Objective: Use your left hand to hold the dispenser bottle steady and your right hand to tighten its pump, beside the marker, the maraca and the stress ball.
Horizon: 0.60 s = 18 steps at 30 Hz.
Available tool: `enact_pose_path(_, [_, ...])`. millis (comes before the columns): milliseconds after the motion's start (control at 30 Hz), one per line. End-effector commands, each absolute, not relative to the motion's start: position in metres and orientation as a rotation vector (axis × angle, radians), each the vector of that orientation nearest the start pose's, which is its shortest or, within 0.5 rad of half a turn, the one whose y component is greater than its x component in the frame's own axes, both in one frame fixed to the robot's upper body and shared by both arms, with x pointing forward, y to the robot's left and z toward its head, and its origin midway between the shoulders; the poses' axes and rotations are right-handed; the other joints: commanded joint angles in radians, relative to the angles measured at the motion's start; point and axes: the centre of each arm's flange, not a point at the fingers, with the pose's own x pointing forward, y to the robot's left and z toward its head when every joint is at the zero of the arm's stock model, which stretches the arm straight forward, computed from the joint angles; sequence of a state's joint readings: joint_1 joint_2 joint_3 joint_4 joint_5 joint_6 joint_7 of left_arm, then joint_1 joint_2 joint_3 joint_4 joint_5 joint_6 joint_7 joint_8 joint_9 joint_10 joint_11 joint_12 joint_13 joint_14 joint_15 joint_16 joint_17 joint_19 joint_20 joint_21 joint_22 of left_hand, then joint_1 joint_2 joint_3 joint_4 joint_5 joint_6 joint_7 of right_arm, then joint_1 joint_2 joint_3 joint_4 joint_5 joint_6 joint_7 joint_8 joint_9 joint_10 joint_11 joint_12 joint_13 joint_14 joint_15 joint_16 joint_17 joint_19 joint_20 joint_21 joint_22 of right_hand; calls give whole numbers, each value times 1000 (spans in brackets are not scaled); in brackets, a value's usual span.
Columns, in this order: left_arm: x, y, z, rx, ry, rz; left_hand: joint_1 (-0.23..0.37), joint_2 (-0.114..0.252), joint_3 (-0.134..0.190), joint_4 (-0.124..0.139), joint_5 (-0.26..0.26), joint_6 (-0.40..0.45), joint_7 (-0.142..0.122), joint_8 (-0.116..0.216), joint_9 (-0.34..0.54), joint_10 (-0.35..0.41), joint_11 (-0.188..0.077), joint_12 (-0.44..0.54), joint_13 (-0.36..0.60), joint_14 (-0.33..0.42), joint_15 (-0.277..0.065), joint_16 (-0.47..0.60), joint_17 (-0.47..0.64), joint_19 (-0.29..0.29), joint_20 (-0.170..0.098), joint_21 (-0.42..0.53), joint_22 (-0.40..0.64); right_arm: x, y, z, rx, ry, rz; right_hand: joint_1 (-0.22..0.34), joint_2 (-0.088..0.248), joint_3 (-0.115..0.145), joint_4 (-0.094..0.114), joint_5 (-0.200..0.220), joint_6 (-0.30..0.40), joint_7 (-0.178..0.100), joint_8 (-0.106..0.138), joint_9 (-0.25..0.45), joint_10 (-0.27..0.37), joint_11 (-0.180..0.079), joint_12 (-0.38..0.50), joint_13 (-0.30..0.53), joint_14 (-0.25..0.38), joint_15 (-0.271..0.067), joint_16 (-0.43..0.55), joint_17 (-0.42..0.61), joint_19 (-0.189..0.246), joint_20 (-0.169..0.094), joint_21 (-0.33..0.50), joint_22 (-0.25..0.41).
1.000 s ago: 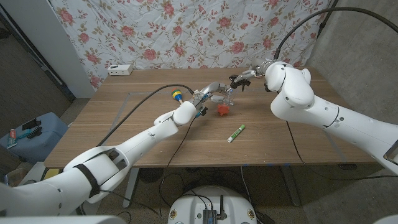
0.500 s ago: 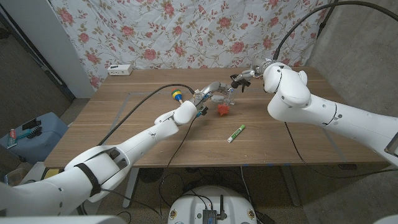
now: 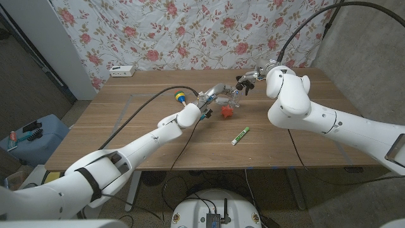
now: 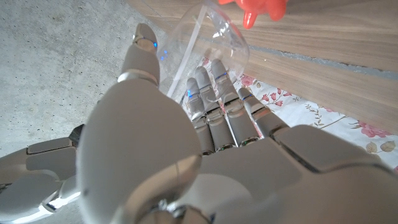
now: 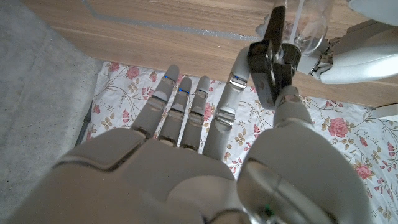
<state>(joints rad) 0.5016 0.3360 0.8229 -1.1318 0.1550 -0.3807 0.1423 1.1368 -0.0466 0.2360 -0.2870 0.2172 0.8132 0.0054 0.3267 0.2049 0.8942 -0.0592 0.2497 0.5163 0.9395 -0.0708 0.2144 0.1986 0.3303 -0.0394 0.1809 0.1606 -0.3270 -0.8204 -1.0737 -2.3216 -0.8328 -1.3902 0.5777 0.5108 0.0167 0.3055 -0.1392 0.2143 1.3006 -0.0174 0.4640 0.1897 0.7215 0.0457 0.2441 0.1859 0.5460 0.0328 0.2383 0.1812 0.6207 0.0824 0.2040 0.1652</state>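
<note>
Wooden table [image 3: 126, 136], rectangular, set before a floral curtain [image 3: 190, 31] hung along the far side. Right arm [image 3: 329, 123], white, reaching in from the right, elbow raised, wrist toward the table's middle far part. Left arm [image 3: 145, 142], white, reaching in from the near left toward the same spot. Left hand [image 3: 212, 95]: fingers and thumb wrapped on the clear body of the dispenser bottle [image 4: 214, 40], as the left wrist view shows, thumb on one side, the other fingers [image 4: 211, 93] on the opposite side. Right hand [image 3: 250, 78]: thumb and one finger pinched on the black pump [image 5: 268, 59] at the bottle's top, remaining fingers [image 5: 180, 106] extended and apart, per the right wrist view. Dispenser bottle: transparent, held tilted above the table at its middle far part, between the two hands; whether its base touches the wood cannot be told. Stress ball [image 3: 226, 111], red-orange, spiky, on the table just near of the bottle. Marker [image 3: 240, 135], white and green, lying flat on the table, nearer and to the right of the stress ball, apart from it. Maraca [image 3: 180, 96], yellow, green and blue head, to the left of the left hand. White power strip [image 3: 122, 71], far left corner of the table
</note>
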Motion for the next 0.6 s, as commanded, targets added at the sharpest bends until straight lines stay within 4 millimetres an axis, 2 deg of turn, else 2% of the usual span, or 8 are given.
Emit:
enact_pose_path(33, [648, 57, 8, 811, -887, -403, -5, 118, 134, 130, 6, 226, -50, 7, 3, 76, -64, 5, 3, 70, -132, 7, 0, 5, -89, -1, 2, 481, -159, 112, -1344, -221, -278, 2, 10, 10, -3, 5, 34, -1, 10, 1, 18, -1, 5, 2, 21, -3, -6, 1, 13, -7, 1, 4])
enact_pose_path(267, [646, 59, 6, 806, -888, -401, -5, 119, 135, 130, 6, 226, -49, 6, 3, 75, -63, 3, 4, 71, -131, 7, 0, 5, -89, -1, 2, 479, -156, 111, -1340, -230, -279, 3, 16, 22, -6, 7, 78, -7, 18, -2, 50, -11, 4, 1, 37, -12, -11, 0, 20, -13, -2, 5])
enact_pose_path(600, [644, 61, 4, 803, -891, -400, -5, 119, 135, 130, 7, 226, -49, 6, 3, 75, -63, 1, 3, 69, -128, 7, 0, 5, -87, -1, 2, 480, -153, 107, -1333, -224, -277, 7, 28, 37, -8, 11, 107, -6, 27, -4, 70, -7, -1, 1, 54, -23, -14, 0, 24, -18, -4, 5])
